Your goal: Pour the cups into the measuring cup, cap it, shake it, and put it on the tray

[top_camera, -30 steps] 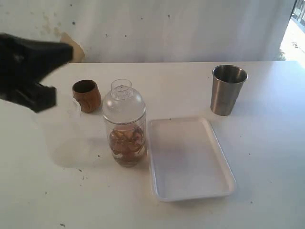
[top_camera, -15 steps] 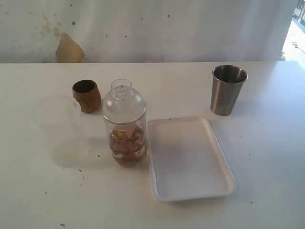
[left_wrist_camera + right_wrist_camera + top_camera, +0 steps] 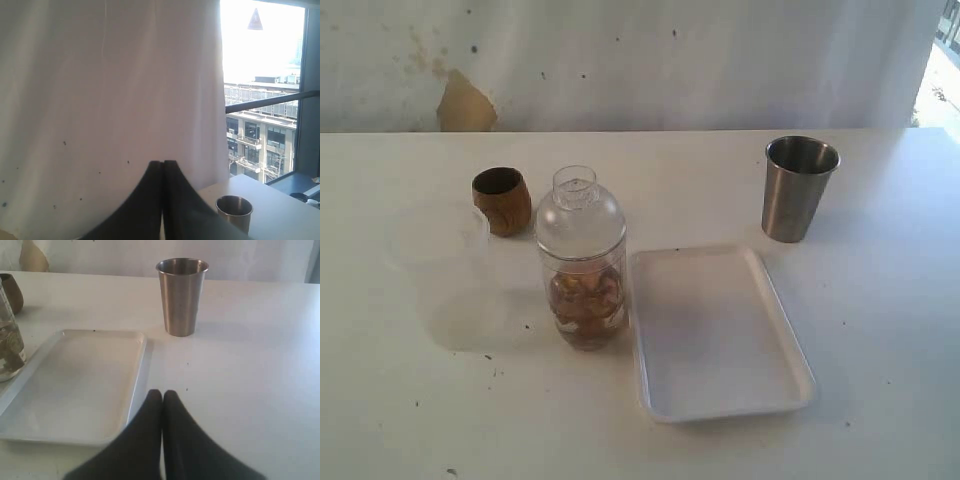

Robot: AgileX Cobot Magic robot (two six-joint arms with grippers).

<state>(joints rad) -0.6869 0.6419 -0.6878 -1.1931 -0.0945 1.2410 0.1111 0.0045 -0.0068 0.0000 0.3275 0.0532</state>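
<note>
**A:** Where is the measuring cup (image 3: 585,300)?

**B:** Upright on the table (image 3: 880,330), just beside the tray's (image 3: 715,340) left rim in the exterior view. Whether it touches the rim, I cannot tell. The cap (image 3: 580,215) sits on top, and there is brownish stuff in the lower half.

**A:** And the other cups?

**B:** The wooden cup (image 3: 502,200) stands near it, behind and to its left. The steel tumbler (image 3: 800,188) stands well apart, beyond the tray's far right corner. Both are upright, and the tray is bare.

**A:** The grippers?

**B:** Neither shows in the exterior view. The left gripper (image 3: 163,164) has its fingers pressed together with nothing between them. It is raised and faces a white curtain (image 3: 110,100) and a window (image 3: 265,75), with the tumbler's rim low in its view. The right gripper (image 3: 162,395) is likewise closed tight and holds nothing. It is well above the table near a tray corner, with the tumbler ahead of it.
</note>
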